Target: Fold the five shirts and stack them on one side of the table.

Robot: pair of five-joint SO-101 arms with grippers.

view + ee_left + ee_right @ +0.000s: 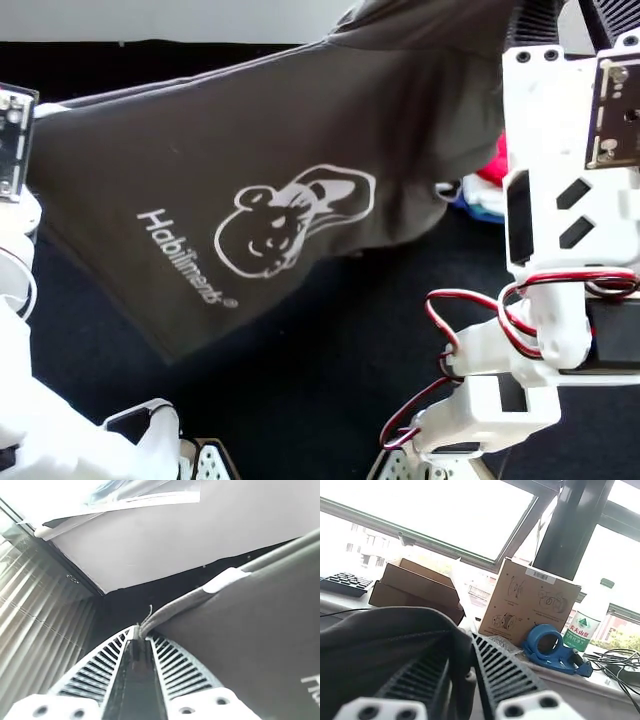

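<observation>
A dark grey shirt (260, 170) with a white cartoon print hangs spread in the air above the black table (330, 380), held up at two corners. My left gripper (140, 631) is shut on one edge of the shirt (250, 630), at the left of the high view. My right gripper (462, 647) is shut on bunched fabric of the shirt (375, 645), raised high at the upper right of the high view. More folded clothing (485, 185), red, white and blue, peeks out under the shirt at the right.
The white right arm (560, 250) with red and black wires takes up the right side of the high view. Beyond the table are cardboard boxes (530, 605), a blue tape dispenser (555, 650), a bottle (582, 630) and windows.
</observation>
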